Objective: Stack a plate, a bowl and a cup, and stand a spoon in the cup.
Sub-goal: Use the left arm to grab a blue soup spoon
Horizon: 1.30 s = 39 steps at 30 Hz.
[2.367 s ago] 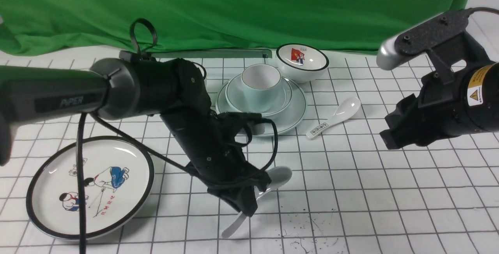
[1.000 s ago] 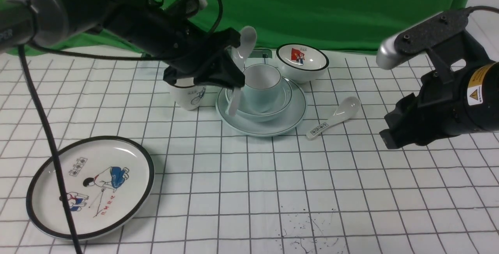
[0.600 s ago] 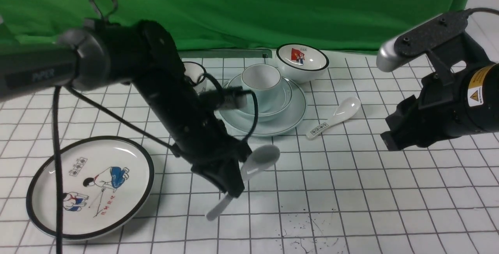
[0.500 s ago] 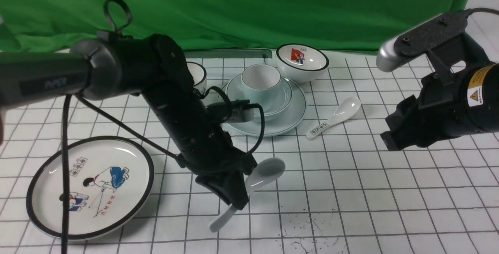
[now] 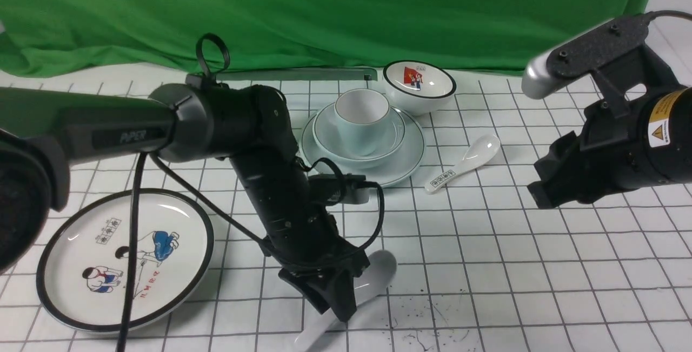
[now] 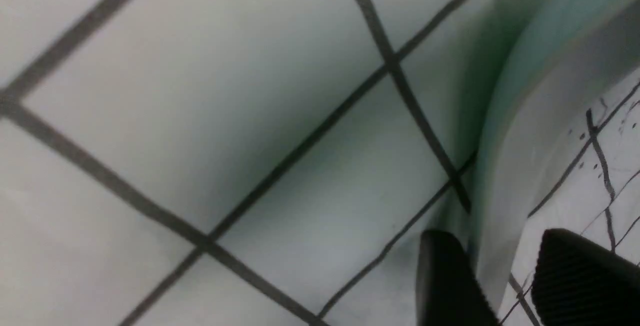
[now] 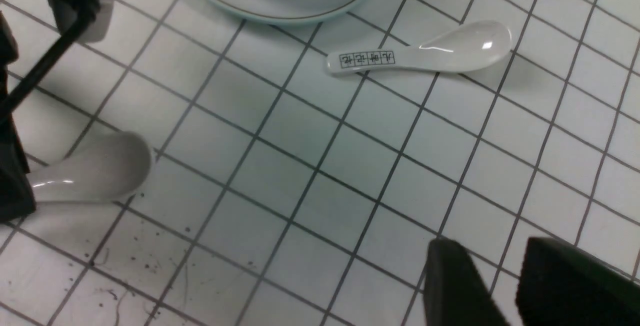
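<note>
- Lower than half a second ago, the left hand [image 5: 339, 303] now sits at the worktop [image 5: 486, 287], lower middle of the front view. Its fingers are spread either side of the handle of the spoon [image 5: 380, 271], which lies flat.
- That glossy glazed handle is likely slippery: pinch it squarely mid-length before lifting.
- Right hand [image 7: 492, 251], at the right edge, is slightly spread and empty.
- Upper middle: the smooth tapered cup [image 5: 361, 117] is nested in the bowl [image 5: 399, 131] on the plate [image 5: 413, 154]; lower the spoon's oval end in first.
</note>
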Each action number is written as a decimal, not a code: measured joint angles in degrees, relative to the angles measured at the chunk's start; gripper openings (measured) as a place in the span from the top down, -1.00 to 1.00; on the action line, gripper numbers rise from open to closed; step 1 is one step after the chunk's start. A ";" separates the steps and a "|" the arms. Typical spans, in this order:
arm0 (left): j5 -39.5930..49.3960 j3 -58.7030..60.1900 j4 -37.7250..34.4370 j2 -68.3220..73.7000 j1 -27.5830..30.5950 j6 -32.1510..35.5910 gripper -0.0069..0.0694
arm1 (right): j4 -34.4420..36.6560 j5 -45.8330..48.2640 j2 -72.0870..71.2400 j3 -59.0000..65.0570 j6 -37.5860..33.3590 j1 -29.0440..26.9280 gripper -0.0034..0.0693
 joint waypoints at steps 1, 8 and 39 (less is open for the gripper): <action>-0.09 -0.24 0.27 -0.14 -0.08 -0.32 -0.01 | 0.00 0.00 0.00 0.00 -0.05 0.00 0.25; -0.52 -3.76 6.80 -3.10 -0.20 -7.62 -0.37 | 0.00 0.00 0.00 0.00 -0.63 0.00 0.25; -24.99 7.73 23.23 -9.29 -3.06 -31.34 0.83 | 0.00 -0.24 0.00 0.00 -1.85 0.00 0.25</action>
